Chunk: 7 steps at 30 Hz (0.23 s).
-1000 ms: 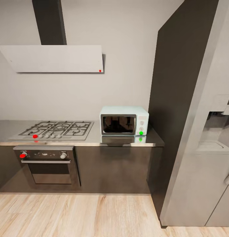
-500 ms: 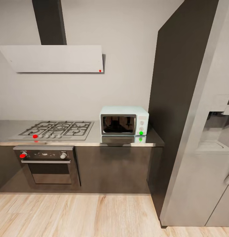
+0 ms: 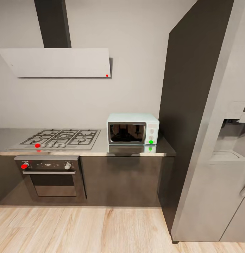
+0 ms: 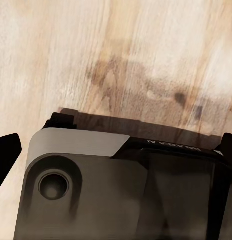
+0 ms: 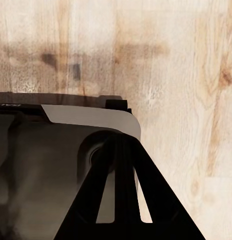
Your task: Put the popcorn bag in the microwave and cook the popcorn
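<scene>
The robot stands back from the kitchen run, so the head view takes in the whole bench [image 3: 98,149] with the microwave [image 3: 133,128] at its right end, hard against the tall dark panel [image 3: 193,105]. The microwave's door is shut and a green light [image 3: 151,142] shows at its lower right corner. Left of the microwave lies the hob [image 3: 59,137], with the oven [image 3: 54,175] below it and the hood [image 3: 59,62] above. No bag can be made out on the bench; the microwave's window is dark with faint shapes behind it, too dim to say whether the bag is inside. So the scene would fit a bag shut in and heating as well as one lying somewhere out of sight.

Both arms seem to hang low, likely stowed for driving: each wrist view looks down past the robot's dark base [image 4: 126,190] to the wooden floor [image 5: 186,75]. The right fingers [image 5: 119,195] point down at the floor with slim gaps between the prongs, holding nothing; how wide they stand cannot be told. Whether the left fingers [image 4: 6,155] are wide or narrow cannot be told either. With the bag not made out, its place relative to the fingers cannot be given
</scene>
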### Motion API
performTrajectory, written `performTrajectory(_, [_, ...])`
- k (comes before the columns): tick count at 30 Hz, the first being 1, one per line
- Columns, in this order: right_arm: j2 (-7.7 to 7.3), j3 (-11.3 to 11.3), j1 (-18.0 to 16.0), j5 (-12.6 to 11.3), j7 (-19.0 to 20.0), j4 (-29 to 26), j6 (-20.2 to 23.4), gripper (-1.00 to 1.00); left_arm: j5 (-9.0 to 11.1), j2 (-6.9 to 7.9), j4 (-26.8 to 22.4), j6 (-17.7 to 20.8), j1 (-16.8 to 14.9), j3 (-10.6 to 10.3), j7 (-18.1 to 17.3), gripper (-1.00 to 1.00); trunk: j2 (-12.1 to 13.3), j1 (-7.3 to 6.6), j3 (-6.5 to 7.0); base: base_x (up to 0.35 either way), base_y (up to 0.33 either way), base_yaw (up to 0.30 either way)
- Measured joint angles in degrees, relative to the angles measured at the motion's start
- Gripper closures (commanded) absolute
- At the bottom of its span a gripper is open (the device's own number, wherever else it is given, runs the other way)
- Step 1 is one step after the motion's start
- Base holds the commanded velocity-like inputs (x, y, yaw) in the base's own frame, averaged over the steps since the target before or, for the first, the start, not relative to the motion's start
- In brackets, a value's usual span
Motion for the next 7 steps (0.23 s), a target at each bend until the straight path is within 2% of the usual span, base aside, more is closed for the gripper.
performTrajectory(7, [0.0,0.0,0.0,0.0,0.0,0.0,0.0,1.0,0.0,0.0,0.0,0.0,0.0,0.0,0.0,-1.0,0.0,0.0,0.0,0.0,0.0,0.0])
